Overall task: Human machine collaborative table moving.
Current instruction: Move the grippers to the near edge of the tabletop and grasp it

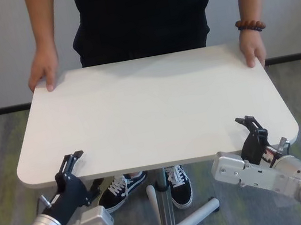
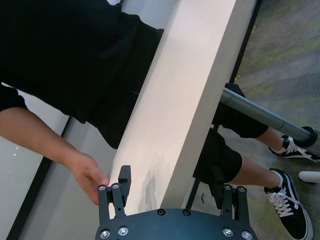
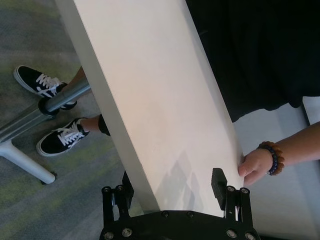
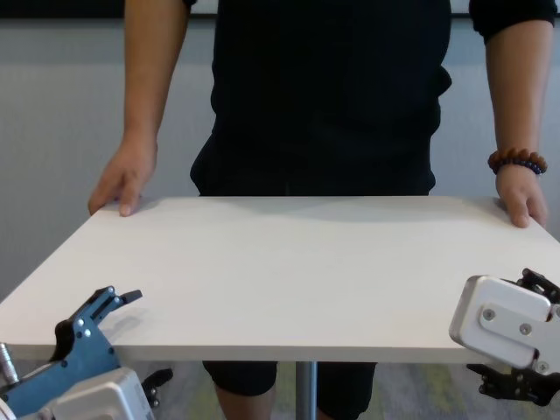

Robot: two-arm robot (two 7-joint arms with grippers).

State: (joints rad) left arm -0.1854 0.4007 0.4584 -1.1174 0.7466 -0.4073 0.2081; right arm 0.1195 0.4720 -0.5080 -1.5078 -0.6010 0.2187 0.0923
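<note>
On head view: table (image 1: 150,112) between human (image 1: 145,14) and robot, long axis running left-right; left gripper (image 1: 77,167) and right gripper (image 1: 252,129) straddle near edge, jaws spread, not clamped.
Wrist views: one finger above top, one below.
Chest view: top looks stiff, smooth, likely slippery, top-heavy on pole; best held at edge near corners.

The left gripper (image 1: 73,165) and right gripper (image 1: 254,129) each straddle the near edge of the tabletop (image 1: 150,109), one finger above it and one below, near its two near corners. Across the tabletop from them stands the human (image 1: 141,9), a hand on each far corner. Between and below the grippers the pole leg (image 1: 164,200) drops to the floor, the human's sneakers (image 1: 151,185) just beyond it.
</note>
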